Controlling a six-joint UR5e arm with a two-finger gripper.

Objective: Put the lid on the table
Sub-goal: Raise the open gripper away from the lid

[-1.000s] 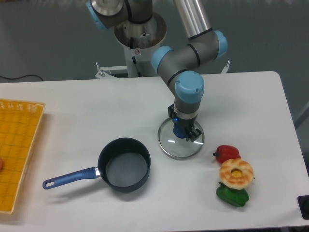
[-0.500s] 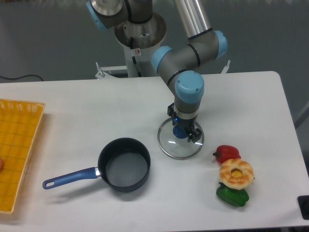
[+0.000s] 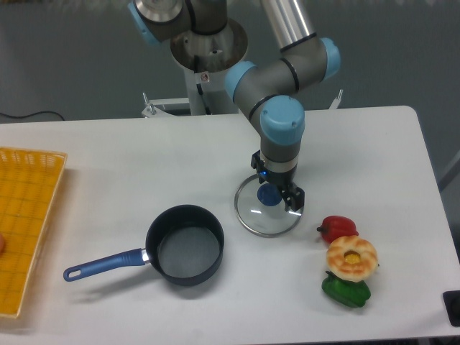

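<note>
Lid [image 3: 267,213]: glass disc, metal-rimmed, flat on the bench [image 3: 108,172] at the saucepan's [image 3: 185,244] three o'clock; I judge it stiff, slippery, breakable, best taken by its blue knob, above which my tool [image 3: 277,195] hangs spread.

Behind your workspace you see a plain grey-blue wall [image 3: 65,57], evenly lit with no hard shadows. A black cable [image 3: 29,115] trails along the far left edge, and grey floor [image 3: 449,154] shows at the right.
</note>
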